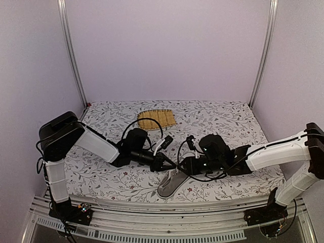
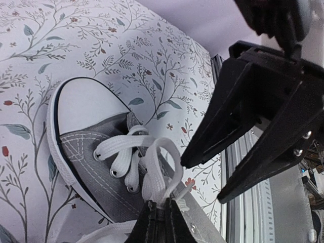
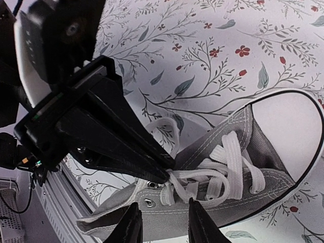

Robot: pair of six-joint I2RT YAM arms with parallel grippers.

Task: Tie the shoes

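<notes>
Loop being formed: left gripper (image 2: 162, 207) clamped on a lace loop (image 2: 161, 157), right gripper (image 2: 203, 179) gaping just beside it.
Top view: the sneaker (image 1: 169, 186) lies directly beneath both tips. Left wrist: the loop is held raised, probably to keep it taut for the partner. Right wrist: the parted fingers hang empty over the sneaker's side, short of the loop. No readable writing anywhere.

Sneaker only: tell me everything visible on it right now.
The small grey canvas low-top sneaker sits upright on the floral tablecloth near the table's front edge, between both arms. It has a white rubber toe cap, a white sole with a dark stripe, and metal eyelets. Its white flat laces are threaded, with no finished bow. The left tool is shut on a raised lace loop. The right tool hovers open over the laces.
</notes>
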